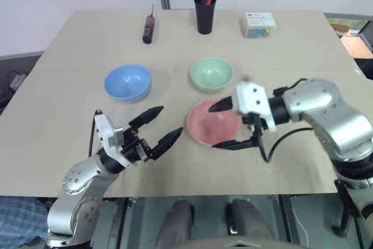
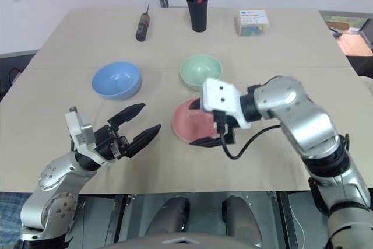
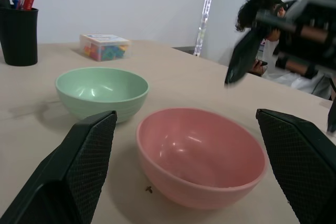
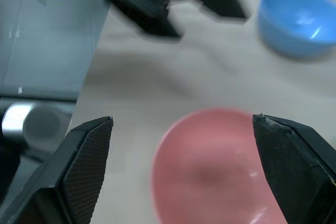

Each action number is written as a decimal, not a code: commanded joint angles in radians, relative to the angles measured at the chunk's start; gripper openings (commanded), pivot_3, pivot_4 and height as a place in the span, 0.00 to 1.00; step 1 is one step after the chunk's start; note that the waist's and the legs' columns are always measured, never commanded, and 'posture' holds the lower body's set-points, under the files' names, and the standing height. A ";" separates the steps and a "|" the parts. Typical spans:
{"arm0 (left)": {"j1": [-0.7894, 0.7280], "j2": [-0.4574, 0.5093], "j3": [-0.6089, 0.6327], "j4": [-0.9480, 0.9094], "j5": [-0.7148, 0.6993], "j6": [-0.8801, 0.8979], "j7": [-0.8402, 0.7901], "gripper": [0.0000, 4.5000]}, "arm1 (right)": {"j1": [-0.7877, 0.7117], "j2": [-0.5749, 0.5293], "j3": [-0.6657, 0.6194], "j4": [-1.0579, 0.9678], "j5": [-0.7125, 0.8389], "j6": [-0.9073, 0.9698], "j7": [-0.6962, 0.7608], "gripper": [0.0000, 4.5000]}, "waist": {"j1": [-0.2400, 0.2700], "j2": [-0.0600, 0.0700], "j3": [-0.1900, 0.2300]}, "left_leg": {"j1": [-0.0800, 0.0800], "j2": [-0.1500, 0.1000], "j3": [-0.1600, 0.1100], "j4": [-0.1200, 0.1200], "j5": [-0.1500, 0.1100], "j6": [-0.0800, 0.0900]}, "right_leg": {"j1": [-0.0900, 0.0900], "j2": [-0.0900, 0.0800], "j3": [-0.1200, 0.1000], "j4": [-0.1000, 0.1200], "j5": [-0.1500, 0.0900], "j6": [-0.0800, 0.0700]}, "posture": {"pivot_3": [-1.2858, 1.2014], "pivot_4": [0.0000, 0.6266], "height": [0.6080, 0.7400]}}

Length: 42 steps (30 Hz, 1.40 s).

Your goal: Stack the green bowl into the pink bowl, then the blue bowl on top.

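Observation:
The pink bowl (image 1: 212,122) sits empty on the table near its front edge. Just behind it stands the green bowl (image 1: 211,73), also empty. The blue bowl (image 1: 127,81) rests to the left, apart from both. My right gripper (image 1: 223,125) hovers above the pink bowl, pointing left, its fingers spread wide with nothing between them. My left gripper (image 1: 157,126) is open and empty, left of the pink bowl and aimed at it. In the left wrist view the pink bowl (image 3: 202,155) and green bowl (image 3: 101,90) stand side by side.
At the back of the table are a black pen cup (image 1: 204,10), a black-and-red screwdriver (image 1: 148,28) and a clear box of coloured pieces (image 1: 259,25). A person (image 3: 262,14) sits beyond the table's right edge.

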<state>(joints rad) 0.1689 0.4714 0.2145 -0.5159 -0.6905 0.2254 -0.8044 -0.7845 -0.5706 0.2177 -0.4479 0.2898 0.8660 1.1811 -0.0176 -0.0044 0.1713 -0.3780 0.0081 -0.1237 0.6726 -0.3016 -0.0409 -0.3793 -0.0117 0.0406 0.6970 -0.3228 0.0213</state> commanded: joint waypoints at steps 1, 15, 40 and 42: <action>-0.004 -0.009 0.011 -0.005 0.007 -0.034 0.008 1.00 | -0.095 0.044 -0.025 0.214 -0.077 -0.175 -0.121 0.99 | -0.002 0.000 0.000 | 0.000 0.000 0.000 0.000 0.000 0.000 | 0.000 0.000 0.000 0.000 0.000 0.000 | 0.52 0.24 1.00; -0.022 -0.025 0.025 0.039 0.035 -0.066 0.031 1.00 | -0.303 0.248 0.162 0.908 -0.349 -0.705 -0.229 0.99 | -0.027 0.000 0.000 | -0.002 0.001 0.002 -0.001 0.002 -0.004 | -0.004 0.000 0.002 0.000 0.000 0.000 | 0.52 0.24 1.00; 0.013 -0.031 0.041 -0.004 0.043 -0.094 0.100 1.00 | -0.452 0.441 0.154 1.533 -0.525 -0.967 -0.340 0.53 | -0.028 0.000 0.000 | -0.002 0.001 0.004 -0.002 0.002 -0.004 | -0.006 0.001 0.004 0.002 0.000 0.000 | 0.52 0.24 1.00; 0.016 -0.032 0.041 -0.008 0.045 -0.097 0.105 1.00 | -0.450 0.444 0.151 1.535 -0.525 -0.971 -0.336 0.34 | -0.028 0.000 0.000 | -0.002 0.001 0.004 -0.002 0.002 -0.004 | -0.006 0.001 0.004 0.002 0.000 0.000 | 0.52 0.24 1.00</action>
<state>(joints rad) 0.1810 0.4408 0.2306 -0.4746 -0.6488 0.1527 -0.7072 -1.2010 -0.1329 0.3852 1.0987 -0.2362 -0.0874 0.8446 -0.0457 -0.0039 0.1716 -0.3797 0.0088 -0.1193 0.6707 -0.2991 -0.0453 -0.3855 -0.0112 0.0447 0.6993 -0.3228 0.0212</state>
